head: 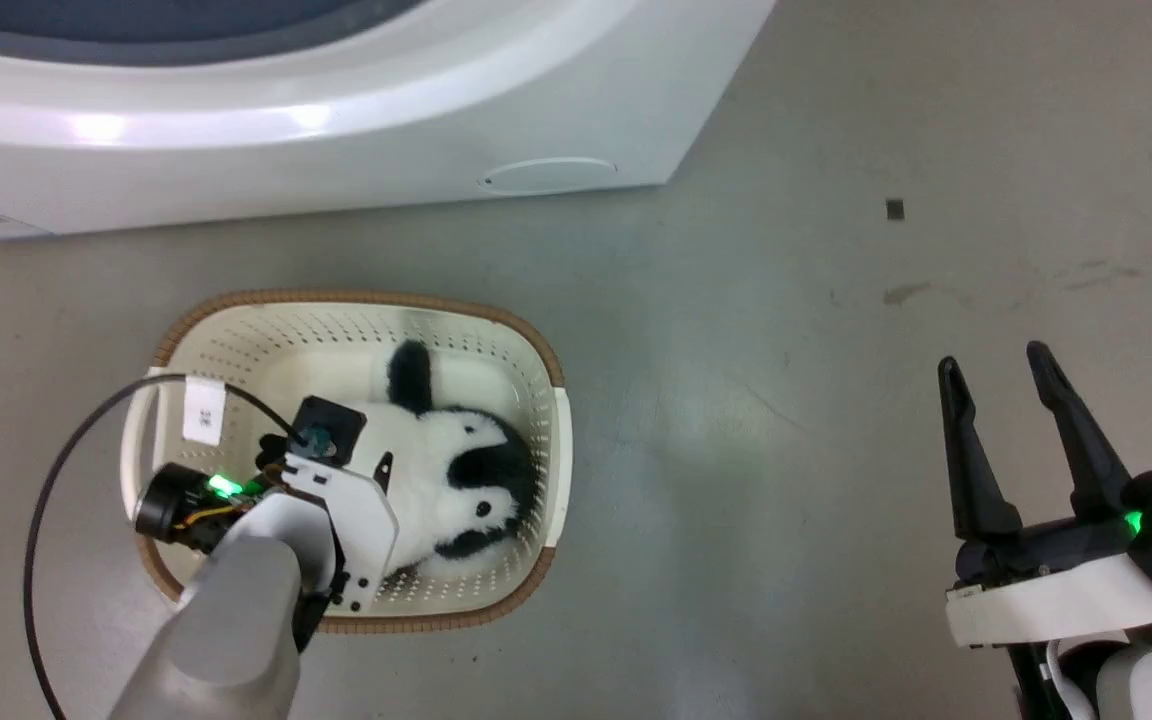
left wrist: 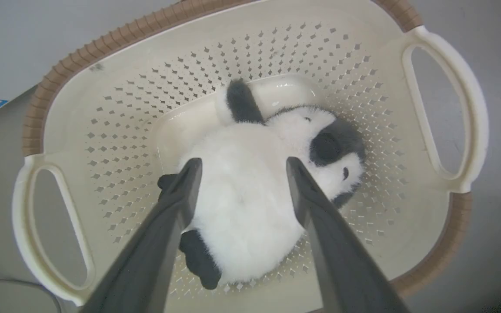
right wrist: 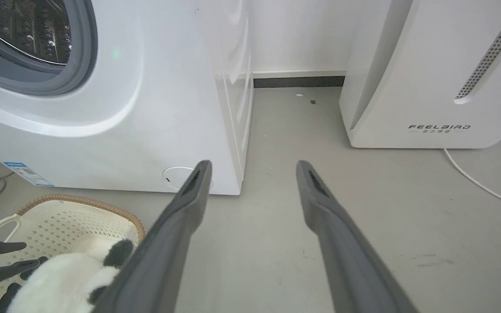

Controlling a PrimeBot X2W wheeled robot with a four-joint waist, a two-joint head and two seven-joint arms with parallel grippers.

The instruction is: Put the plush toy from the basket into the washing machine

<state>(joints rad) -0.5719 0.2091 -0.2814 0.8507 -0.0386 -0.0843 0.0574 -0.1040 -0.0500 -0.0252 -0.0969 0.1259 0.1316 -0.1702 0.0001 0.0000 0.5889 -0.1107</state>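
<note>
Left wrist view: the toy (left wrist: 250, 208) lies low in the basket (left wrist: 102, 48), white body uppermost, its head toward one handle and a dark flipper pointing at the far wall. The left tool (left wrist: 242, 163) is spread wide, one finger on either side of that body. This looks like a line-up for a pinch across the soft middle, though I cannot tell whether the fingers touch the fur yet. The basket holds only the toy. It stands on the floor (head: 736, 300) just in front of the washer (right wrist: 146, 108), so the carry should be short. The visible part of the washer's drum looks empty. The right tool (head: 992, 358) hangs wide and empty above bare floor, well apart from the basket and likely parked out of the way.
</note>
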